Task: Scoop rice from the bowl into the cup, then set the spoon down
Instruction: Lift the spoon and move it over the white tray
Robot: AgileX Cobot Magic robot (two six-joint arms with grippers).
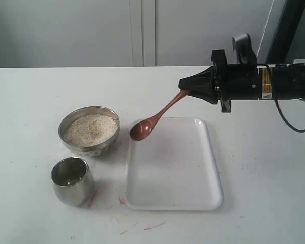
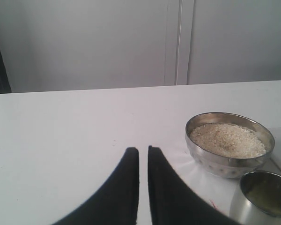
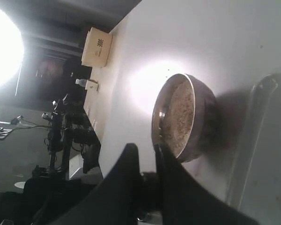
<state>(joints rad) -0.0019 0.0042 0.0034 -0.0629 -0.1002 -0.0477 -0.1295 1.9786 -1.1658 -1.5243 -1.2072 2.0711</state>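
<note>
My right gripper (image 1: 185,87) reaches in from the right, shut on the handle end of the dark reddish-brown spoon (image 1: 151,121). The spoon slants down to the left. Its oval scoop hangs in the air just right of the steel bowl (image 1: 89,133), over the tray's far-left corner. The scoop's hollow faces the camera, and it is empty. Off-white rice (image 1: 90,129) fills the bowl. The small steel cup (image 1: 71,180) stands in front of the bowl. In the left wrist view my left gripper (image 2: 143,149) is slightly open with nothing in it, and the bowl (image 2: 229,161) and cup (image 2: 264,199) lie to one side.
A white rectangular tray (image 1: 193,193) lies right of the bowl and cup, under the spoon. Small red marks dot the white table (image 1: 30,101) near the cup. The right wrist view shows the bowl (image 3: 201,117) and the tray's rim (image 3: 246,154).
</note>
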